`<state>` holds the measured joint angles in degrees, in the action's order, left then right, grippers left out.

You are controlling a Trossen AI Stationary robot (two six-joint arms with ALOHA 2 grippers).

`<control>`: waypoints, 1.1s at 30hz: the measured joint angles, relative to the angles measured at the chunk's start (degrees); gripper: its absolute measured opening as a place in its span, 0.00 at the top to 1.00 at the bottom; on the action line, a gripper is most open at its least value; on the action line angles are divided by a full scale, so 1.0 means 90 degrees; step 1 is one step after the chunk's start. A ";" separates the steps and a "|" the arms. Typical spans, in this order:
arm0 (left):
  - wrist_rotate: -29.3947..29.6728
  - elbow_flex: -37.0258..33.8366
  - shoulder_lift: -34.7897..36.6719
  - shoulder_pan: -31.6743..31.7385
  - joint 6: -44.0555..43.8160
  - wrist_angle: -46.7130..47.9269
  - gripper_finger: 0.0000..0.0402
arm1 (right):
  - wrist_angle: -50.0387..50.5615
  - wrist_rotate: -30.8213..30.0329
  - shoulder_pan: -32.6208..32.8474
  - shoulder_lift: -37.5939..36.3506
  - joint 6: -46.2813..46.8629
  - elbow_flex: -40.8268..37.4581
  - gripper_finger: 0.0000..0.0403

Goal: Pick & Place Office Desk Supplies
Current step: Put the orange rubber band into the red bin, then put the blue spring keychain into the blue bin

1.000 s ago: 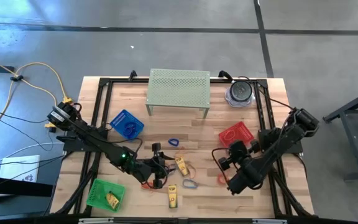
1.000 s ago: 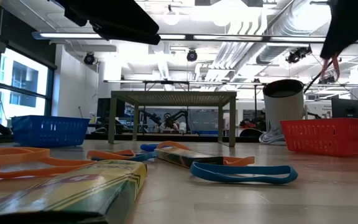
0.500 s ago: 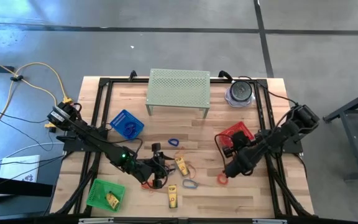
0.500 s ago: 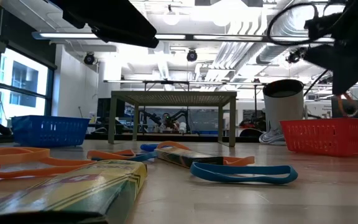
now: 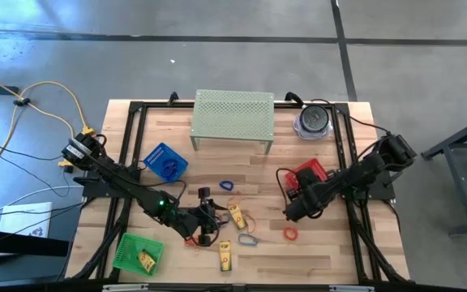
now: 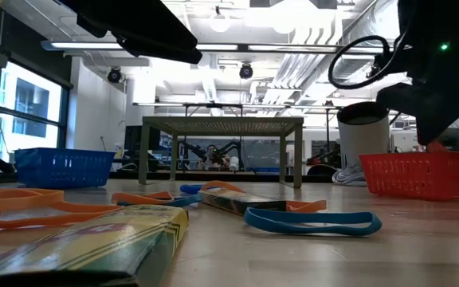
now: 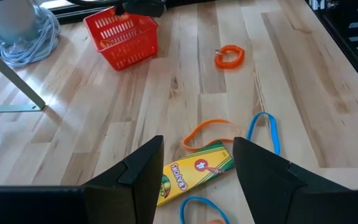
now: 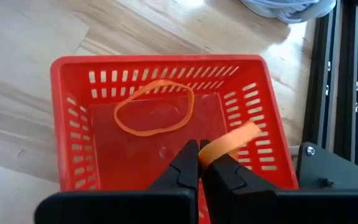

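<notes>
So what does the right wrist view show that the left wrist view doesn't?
Only the right wrist view shows the right gripper shut on an orange band above the red basket, with another orange loop lying inside it. Only the left wrist view shows the open left gripper, the crayon box, a blue band and an orange coil on the table. Both show the red basket and the wooden table.

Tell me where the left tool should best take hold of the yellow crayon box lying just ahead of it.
Probably across the narrow width, near mid-length, coming straight down. The yellow crayon box lies flat on the table, so only its long side faces offer parallel surfaces. The open left tool hovers just short of it. An orange rubber band touches its far edge, so close carefully to avoid snagging it.
</notes>
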<state>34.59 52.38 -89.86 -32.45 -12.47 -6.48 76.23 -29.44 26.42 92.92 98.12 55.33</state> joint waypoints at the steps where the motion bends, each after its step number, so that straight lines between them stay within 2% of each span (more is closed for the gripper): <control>1: 0.0000 0.0000 0.0000 0.0000 0.0000 0.0014 0.54 | -0.0003 -0.0002 -0.0031 0.0000 -0.0104 0.0000 0.99; 6: -0.0002 0.0000 0.0000 0.0000 0.0000 0.0029 0.54 | -0.0047 0.0001 -0.0174 0.0002 -0.0304 0.0000 0.99; 10: -0.0002 0.0000 0.0000 0.0000 0.0000 0.0056 0.54 | -0.0166 0.0070 -0.0198 0.0002 -0.0678 0.0000 0.93; 19: -0.0068 -0.0002 0.0000 0.0060 -0.0322 0.0296 0.54 | -0.0108 0.0002 -0.0236 0.0005 -0.0586 0.0000 0.58; 22: -0.0082 -0.0002 0.0000 0.0056 -0.0316 0.0296 0.54 | 0.0214 -0.0063 -0.0241 0.0005 -0.0322 0.0044 0.50; 26: 0.0001 -0.0002 0.0022 0.0058 0.0408 0.0479 0.54 | 0.0649 -0.0299 -0.0145 0.0005 -0.0129 0.0225 0.47; 33: 0.0202 -0.0005 0.0187 0.0118 0.1493 0.1511 0.54 | 0.0757 -0.0970 0.0379 -0.0034 0.0060 0.0855 0.47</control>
<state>36.40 52.34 -88.18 -31.38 0.97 7.12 83.04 -38.17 29.83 92.62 98.66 63.03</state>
